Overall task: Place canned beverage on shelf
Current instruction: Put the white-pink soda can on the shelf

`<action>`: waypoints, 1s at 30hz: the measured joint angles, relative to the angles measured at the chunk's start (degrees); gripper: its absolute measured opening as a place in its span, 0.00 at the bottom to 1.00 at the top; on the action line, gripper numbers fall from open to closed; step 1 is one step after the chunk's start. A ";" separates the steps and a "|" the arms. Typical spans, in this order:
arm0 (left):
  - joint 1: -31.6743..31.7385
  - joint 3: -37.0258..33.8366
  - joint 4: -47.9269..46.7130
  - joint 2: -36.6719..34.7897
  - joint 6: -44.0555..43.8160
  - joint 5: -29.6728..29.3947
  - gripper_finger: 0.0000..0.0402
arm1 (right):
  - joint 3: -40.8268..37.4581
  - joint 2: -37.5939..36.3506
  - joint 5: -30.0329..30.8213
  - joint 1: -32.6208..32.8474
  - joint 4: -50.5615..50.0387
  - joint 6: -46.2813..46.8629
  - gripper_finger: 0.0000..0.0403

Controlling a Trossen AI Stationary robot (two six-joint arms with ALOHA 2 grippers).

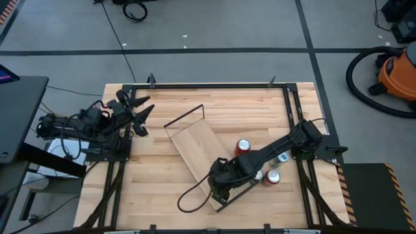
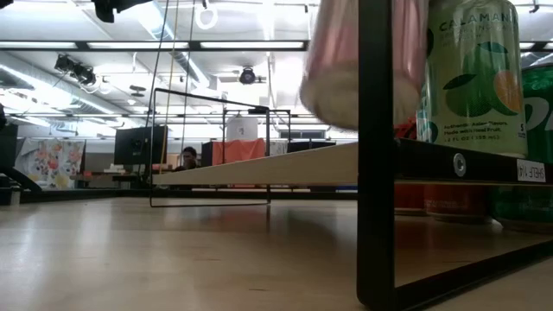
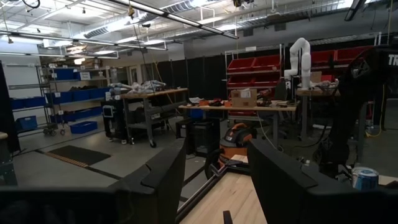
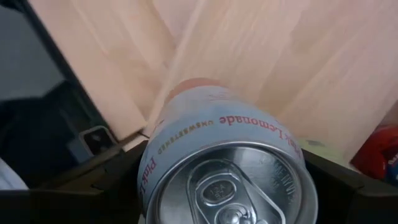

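pale, perhaps pinkish can [image 4: 227,162], red lettering

The shelf [image 1: 195,151] lies slantwise across the middle of the bench [image 1: 162,201], its board bare from the far wire frame [image 1: 184,116] down to a pale green can at its near end; there the right hand [image 1: 221,184] sits over the board, closed round a pink can [image 4: 227,168]; beside that end, three cans [image 1: 243,146] [image 1: 282,158] [image 1: 272,177] and the right arm crowd the bench; the left hand [image 1: 138,112] waits, fingers apart, at the left edge; bare wood lies between it and the shelf.
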 joint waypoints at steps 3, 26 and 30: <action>0.00 0.00 0.02 -0.01 0.02 0.00 0.45 | 0.00 0.81 -1.19 -0.69 -0.84 -1.97 0.80; 0.00 0.00 -0.86 -0.02 0.00 0.00 0.45 | 0.02 0.70 -0.52 -1.02 -1.70 -4.57 0.92; 0.00 0.00 -1.02 -0.02 0.02 0.00 0.45 | 0.02 0.70 -1.33 -1.10 -0.68 -4.23 0.92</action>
